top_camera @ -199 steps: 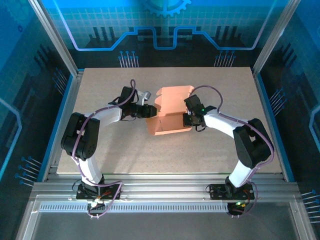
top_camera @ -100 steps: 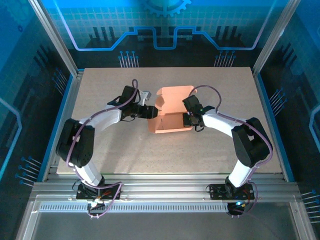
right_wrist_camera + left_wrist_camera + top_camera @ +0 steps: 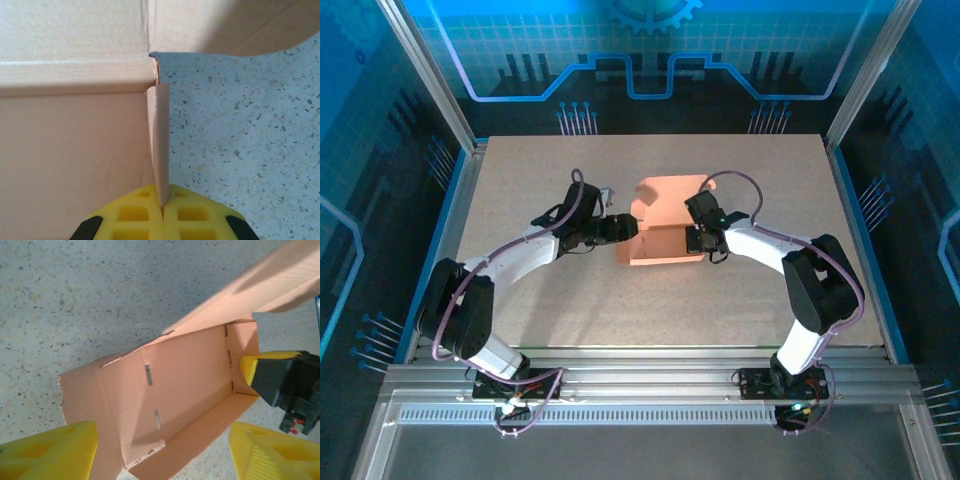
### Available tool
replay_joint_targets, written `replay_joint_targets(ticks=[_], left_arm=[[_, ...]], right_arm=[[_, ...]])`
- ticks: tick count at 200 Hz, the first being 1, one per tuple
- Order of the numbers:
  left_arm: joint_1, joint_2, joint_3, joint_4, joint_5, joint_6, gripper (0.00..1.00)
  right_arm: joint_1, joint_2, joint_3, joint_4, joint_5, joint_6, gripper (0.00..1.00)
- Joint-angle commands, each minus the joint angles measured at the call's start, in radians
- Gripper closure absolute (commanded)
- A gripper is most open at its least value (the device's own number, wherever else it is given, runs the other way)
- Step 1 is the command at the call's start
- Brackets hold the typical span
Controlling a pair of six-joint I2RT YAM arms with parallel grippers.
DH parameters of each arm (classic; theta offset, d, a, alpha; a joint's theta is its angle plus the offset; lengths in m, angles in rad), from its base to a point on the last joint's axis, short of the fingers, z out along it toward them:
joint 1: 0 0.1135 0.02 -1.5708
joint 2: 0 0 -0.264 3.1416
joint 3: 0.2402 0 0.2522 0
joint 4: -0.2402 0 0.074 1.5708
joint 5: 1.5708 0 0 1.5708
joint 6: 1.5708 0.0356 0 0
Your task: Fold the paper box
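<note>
Half done, I judge: paper box [image 3: 660,236] is sitting mid table [image 3: 770,165], walls standing, lid gaping. Right gripper [image 3: 161,202] is pinching its end wall tight; left gripper [image 3: 624,228] is hovering spread wide, holding nothing.

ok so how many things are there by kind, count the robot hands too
paper box: 1
robot hands: 2 (left hand open, right hand shut on the box's side wall)
total: 3
</note>
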Motion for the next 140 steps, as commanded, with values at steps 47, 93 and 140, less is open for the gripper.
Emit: replay_joint_targets(ticks=[47,93,140], left_arm=[[0.003,0.154,0.012,0.23,0.001,-0.052,0.34],[0.015,0.207,0.0,0.269,-0.018,0.007,0.34],[0.017,0.218,-0.099,0.559,0.06,0.111,0.46]], right_arm=[[-0.001,-0.006,-0.001,0.01,-0.018,0.018,1.0],[-0.002,-0.01,-0.004,0.015,-0.021,0.006,1.0],[-0.002,-0.01,-0.015,0.033,-0.044,0.009,1.0]])
